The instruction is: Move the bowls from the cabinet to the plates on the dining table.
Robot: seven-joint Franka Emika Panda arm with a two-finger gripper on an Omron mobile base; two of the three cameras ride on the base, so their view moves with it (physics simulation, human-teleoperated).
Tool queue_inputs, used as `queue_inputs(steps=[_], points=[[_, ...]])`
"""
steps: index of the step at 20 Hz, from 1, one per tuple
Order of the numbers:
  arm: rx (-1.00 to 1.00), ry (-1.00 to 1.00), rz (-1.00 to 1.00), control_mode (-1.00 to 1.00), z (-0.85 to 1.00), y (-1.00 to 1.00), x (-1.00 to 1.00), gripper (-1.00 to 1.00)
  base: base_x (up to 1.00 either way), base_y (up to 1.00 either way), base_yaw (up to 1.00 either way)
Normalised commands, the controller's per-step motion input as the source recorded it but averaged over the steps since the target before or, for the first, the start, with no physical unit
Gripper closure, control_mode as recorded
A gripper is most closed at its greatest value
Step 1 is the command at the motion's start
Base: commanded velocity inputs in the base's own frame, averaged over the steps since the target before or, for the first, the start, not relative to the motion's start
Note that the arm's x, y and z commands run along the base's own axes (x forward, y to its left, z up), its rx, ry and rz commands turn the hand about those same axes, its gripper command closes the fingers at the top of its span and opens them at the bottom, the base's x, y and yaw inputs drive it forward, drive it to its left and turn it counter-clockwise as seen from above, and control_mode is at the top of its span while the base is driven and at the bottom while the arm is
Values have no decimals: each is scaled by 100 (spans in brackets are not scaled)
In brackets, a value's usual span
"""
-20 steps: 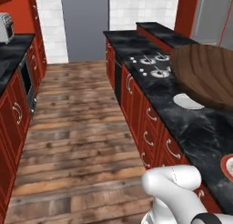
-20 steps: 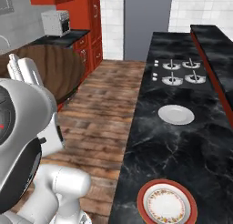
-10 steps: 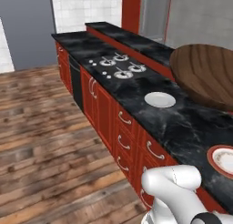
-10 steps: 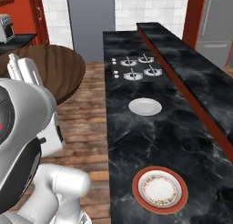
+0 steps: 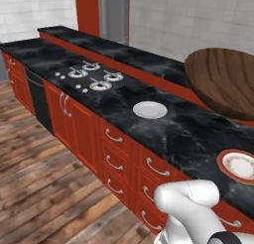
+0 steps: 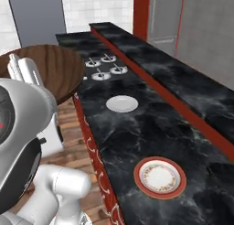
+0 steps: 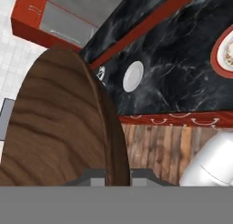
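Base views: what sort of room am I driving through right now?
A kitchen, by the look of it. A long black marble counter carries a built-in stovetop with silver burners, red drawers run beneath it, and two plates sit on top. The floor is wood plank.

No readable text or labels

Bare marble lies around the white plate at frame centre on your dining table; the red-rimmed plate lower right, stovetop upper left and raised red strip hem it.
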Motion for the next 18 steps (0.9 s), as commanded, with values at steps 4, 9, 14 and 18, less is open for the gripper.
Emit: queue_inputs(steps=[4, 9, 14, 18], points=[[0, 0, 0, 100, 0, 0, 0, 100, -15, -7, -59], [0, 0, 0, 100, 0, 0, 0, 100, -20, -18, -60], [0, 0, 0, 100, 0, 0, 0, 100, -23, -22, -62], [0, 0, 0, 100, 0, 0, 0, 100, -19, -8, -63]])
